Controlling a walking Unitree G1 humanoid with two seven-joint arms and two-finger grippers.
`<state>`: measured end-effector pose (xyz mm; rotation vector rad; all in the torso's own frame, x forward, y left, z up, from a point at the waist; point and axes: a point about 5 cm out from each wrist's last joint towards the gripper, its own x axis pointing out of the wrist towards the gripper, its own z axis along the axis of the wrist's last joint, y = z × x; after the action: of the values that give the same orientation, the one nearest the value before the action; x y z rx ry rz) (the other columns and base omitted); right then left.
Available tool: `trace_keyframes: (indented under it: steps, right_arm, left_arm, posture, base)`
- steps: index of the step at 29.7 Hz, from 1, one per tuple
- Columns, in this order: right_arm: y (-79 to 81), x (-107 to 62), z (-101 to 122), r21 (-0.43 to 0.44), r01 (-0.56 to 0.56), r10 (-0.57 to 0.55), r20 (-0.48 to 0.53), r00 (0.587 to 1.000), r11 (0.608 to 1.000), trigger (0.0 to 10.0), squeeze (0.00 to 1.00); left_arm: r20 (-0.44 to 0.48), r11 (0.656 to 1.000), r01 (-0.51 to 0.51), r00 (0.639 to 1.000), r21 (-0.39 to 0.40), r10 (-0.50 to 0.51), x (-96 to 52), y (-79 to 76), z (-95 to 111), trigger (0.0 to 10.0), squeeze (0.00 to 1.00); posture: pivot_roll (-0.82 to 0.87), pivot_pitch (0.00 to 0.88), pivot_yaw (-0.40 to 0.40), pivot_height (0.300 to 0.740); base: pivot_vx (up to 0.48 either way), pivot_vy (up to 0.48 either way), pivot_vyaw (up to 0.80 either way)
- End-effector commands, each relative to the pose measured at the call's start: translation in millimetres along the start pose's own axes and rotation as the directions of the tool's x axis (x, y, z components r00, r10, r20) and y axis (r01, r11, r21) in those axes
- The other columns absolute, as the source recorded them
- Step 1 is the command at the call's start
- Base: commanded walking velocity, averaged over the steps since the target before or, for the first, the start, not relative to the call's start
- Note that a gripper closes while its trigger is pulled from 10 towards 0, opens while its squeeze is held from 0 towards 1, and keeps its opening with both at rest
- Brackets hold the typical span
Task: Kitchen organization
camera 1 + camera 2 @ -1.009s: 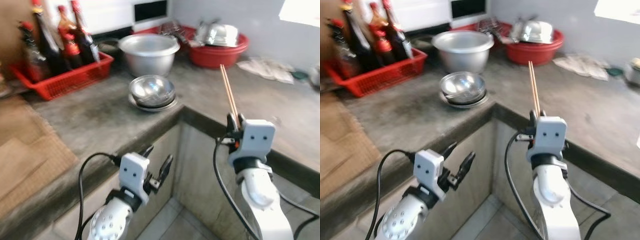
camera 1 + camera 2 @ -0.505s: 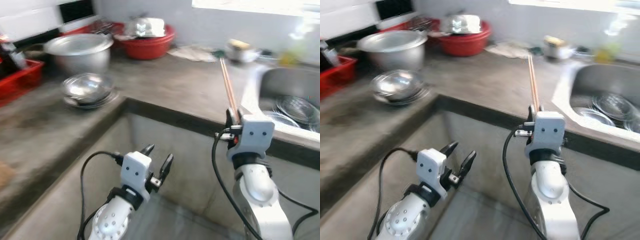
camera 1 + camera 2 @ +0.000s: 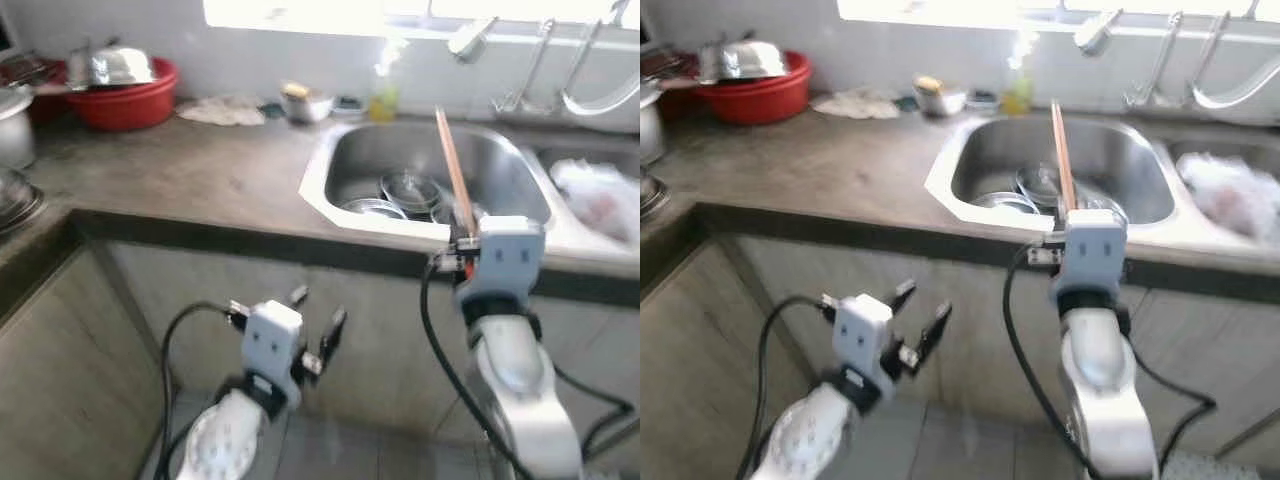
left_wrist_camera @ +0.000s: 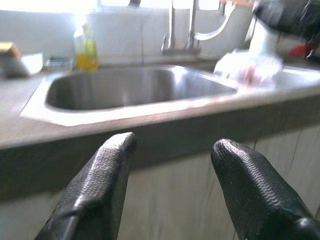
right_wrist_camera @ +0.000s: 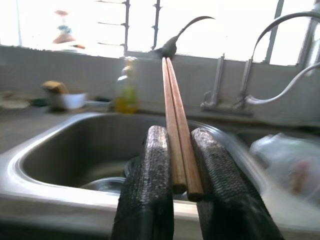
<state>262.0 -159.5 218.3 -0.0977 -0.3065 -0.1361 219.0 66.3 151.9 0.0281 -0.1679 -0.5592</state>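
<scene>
Chopsticks [image 5: 176, 130] nearly level, clamped in right gripper [image 5: 176, 192] fingers before sink [image 3: 520, 200]; left gripper [image 4: 170, 190] fingers apart.

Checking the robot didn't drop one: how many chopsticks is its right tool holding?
2. Both thin brown wooden chopsticks lie side by side, clamped between the right tool's black fingers, tips pointing forward over the steel sink.

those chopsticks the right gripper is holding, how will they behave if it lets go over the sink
The chopsticks look thin, straight and stiff, so probably light. Pinched near one end by the right gripper, they may pivot or slip. Being round, they would likely roll in the sink.
</scene>
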Motion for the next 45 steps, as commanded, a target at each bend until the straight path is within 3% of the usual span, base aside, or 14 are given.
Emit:
trace_keyframes:
  steps: [1,12,24,28,35,42,43,45]
  right_arm:
    - [11.4,3.1,5,0.033,-0.048,0.048,0.011,0.999,0.998,10.0,0.0]
    - [20.1,15.1,11,0.09,-0.132,0.133,0.002,0.991,0.987,10.0,0.0]
    - [14.6,42.3,21,-0.012,-0.245,0.245,-0.017,0.97,0.97,10.0,0.0]
    - [11.6,58.2,16,-0.098,-0.333,0.322,-0.113,0.94,0.938,10.0,0.0]
    - [8.8,71.6,7,-0.143,-0.421,0.378,-0.252,0.891,0.896,10.0,0.0]
    - [1.2,89.0,-22,-0.116,-0.49,0.405,-0.417,0.813,0.864,10.0,0.0]
    - [-0.4,92.8,-32,-0.103,-0.508,0.408,-0.471,0.782,0.855,10.0,0.0]
    - [-0.7,93.6,-34,-0.099,-0.512,0.409,-0.483,0.774,0.853,10.0,0.0]
  left_arm:
    - [0.003,0.999,-0.025,1.0,0.025,0.025,-2.4,8.5,2,10.0,0.0]
    - [0.005,1.0,-0.017,1.0,0.027,0.016,-2.5,7.3,1,10.0,0.0]
    - [0.0,1.0,-0.012,1.0,0.017,0.012,-1.7,6.9,0,10.0,0.0]
    - [0.0,1.0,-0.017,1.0,0.011,0.017,-1.9,6.3,1,10.0,0.0]
    - [0.008,1.0,-0.022,1.0,0.012,0.022,-2.4,5.7,3,10.0,0.0]
    - [0.007,1.0,-0.027,1.0,0.009,0.027,-3.6,3.2,5,10.0,0.0]
    - [0.009,0.999,-0.032,0.999,0.01,0.032,-4.0,2.8,6,10.0,0.0]
    - [0.01,0.999,-0.033,0.999,0.011,0.033,-4.2,2.7,6,10.0,0.0]
  posture:
    - [0.14,0.081,-0.01,0.74]
    - [0.15,0.065,-0.015,0.74]
    - [0.15,0.061,-0.023,0.74]
    - [0.15,0.069,-0.026,0.74]
    - [0.15,0.081,-0.036,0.74]
    - [0.17,0.103,-0.045,0.74]
    - [0.17,0.109,-0.047,0.74]
    - [0.17,0.109,-0.047,0.74]
  base:
    - [0.469,0.0,0.0]
    - [0.469,0.0,0.0]
    - [0.358,0.0,0.0]
    - [0.0,0.0,0.0]
    - [0.0,0.0,0.0]
    - [0.0,0.0,0.0]
    - [0.0,0.0,0.0]
    - [0.0,0.0,0.0]
